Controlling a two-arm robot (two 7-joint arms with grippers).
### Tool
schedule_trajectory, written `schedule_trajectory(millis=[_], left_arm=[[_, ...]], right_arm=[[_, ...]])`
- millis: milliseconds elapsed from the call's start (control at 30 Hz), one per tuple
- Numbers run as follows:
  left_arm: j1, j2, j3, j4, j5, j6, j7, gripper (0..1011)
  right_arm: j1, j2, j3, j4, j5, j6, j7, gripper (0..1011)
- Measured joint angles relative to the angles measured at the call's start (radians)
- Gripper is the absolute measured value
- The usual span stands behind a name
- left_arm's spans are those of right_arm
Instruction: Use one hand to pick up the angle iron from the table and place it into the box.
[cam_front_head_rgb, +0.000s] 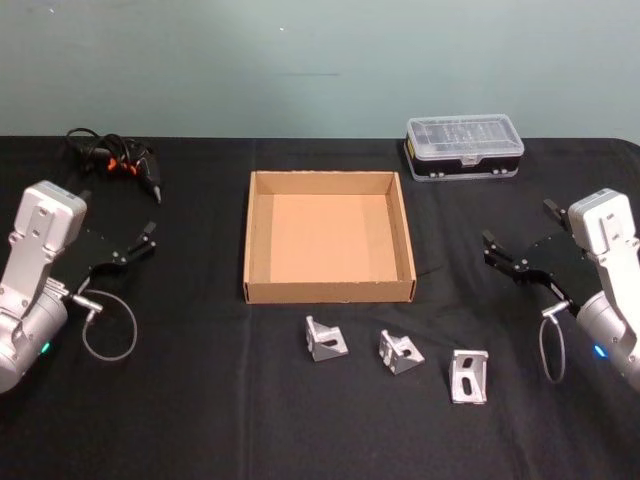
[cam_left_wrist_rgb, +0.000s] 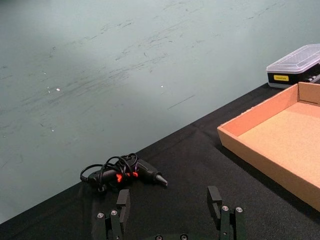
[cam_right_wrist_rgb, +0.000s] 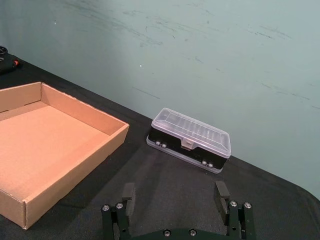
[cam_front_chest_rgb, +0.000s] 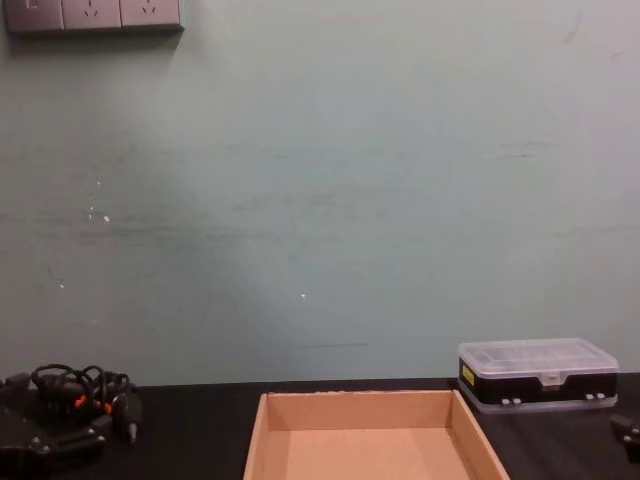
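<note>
Three silver angle irons lie on the black table (cam_front_head_rgb: 200, 420) in front of the box: one at left (cam_front_head_rgb: 325, 339), one in the middle (cam_front_head_rgb: 400, 352), one at right (cam_front_head_rgb: 469, 376). The tan cardboard box (cam_front_head_rgb: 329, 290) sits mid-table with nothing in it; its wall also shows in the left wrist view (cam_left_wrist_rgb: 260, 112), the right wrist view (cam_right_wrist_rgb: 75, 170) and the chest view (cam_front_chest_rgb: 255, 440). My left gripper (cam_front_head_rgb: 140, 243) hovers open at the table's left side. My right gripper (cam_front_head_rgb: 500, 262) hovers open at the right side, above and behind the right angle iron.
A clear-lidded plastic case (cam_front_head_rgb: 464, 147) with a black base stands behind the box to the right. A black tool with a coiled cable and orange marks (cam_front_head_rgb: 118, 160) lies at the back left. Bare table surrounds the angle irons.
</note>
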Motion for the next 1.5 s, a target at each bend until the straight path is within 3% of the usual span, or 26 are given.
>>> schedule_trajectory(millis=[1500], left_arm=[[0.0, 0.0, 0.0, 0.0, 0.0, 0.0, 0.0, 1011]], right_arm=[[0.0, 0.0, 0.0, 0.0, 0.0, 0.0, 0.0, 1003]])
